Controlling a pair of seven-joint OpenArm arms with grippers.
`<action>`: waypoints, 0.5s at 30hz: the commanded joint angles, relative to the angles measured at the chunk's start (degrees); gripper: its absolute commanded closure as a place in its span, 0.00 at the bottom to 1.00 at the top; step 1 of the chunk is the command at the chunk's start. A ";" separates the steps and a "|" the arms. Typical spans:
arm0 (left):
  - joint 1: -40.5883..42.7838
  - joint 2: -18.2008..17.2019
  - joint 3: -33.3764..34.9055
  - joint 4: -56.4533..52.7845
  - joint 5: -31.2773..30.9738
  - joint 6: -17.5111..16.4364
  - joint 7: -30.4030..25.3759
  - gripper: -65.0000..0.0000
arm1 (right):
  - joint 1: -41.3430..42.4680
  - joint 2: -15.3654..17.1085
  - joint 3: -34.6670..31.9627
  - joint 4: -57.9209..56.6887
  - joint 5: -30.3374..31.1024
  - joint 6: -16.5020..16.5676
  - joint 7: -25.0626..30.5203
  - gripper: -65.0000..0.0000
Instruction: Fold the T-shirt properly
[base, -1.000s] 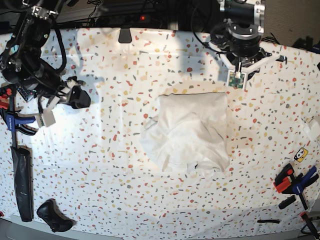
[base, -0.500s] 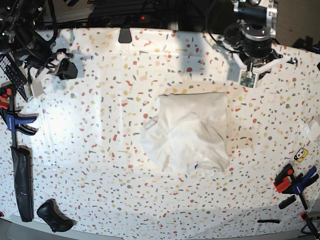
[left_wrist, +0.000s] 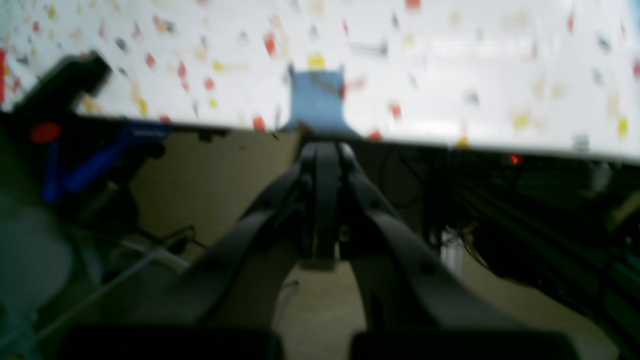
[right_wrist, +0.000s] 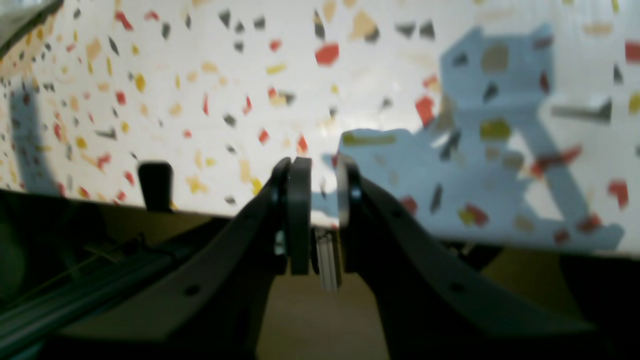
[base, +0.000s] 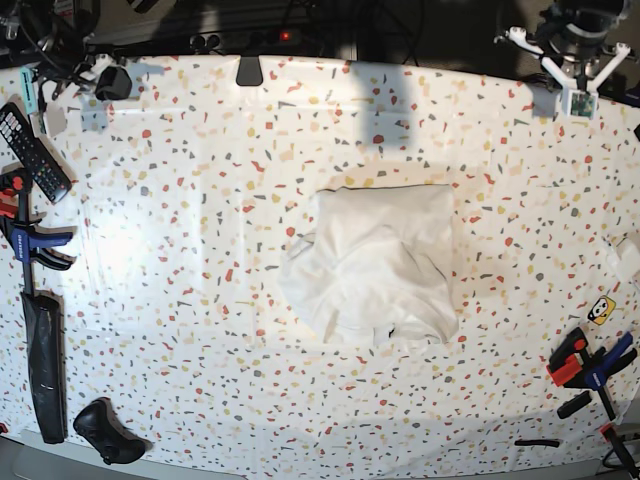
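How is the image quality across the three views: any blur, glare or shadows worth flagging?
Left wrist view: heavily blurred throughout, shut left gripper soft. Right wrist view: slightly sharper, with bluish arm shadows on the speckled tabletop. Base view: sharp, edges bowed by the wide lens, a bright glare patch left of the T-shirt.

- The left pincer (left_wrist: 325, 165) is seen pressed fully together in the left wrist view, with nothing between its fingers, and is held over the bench's far edge.
- In the base view, the left arm (base: 575, 40) is found at the far right corner of the bench.
- The right pincer (right_wrist: 316, 200) is seen with a narrow gap between its fingers; nothing is gripped.
- The right arm (base: 100, 75) is placed at the far left corner of the bench.
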 joint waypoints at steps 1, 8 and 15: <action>2.34 -0.15 -0.31 0.94 -0.55 -0.04 -2.64 1.00 | -1.68 0.63 0.48 1.01 1.01 0.32 0.76 0.86; 11.96 -0.20 -0.31 -1.84 -5.79 -0.04 -11.69 1.00 | -9.18 -1.16 0.48 0.94 0.98 0.32 0.90 0.86; 11.19 0.13 -0.31 -16.04 -6.45 -0.02 -17.53 1.00 | -11.04 -6.75 0.37 0.35 -3.52 0.32 1.42 0.86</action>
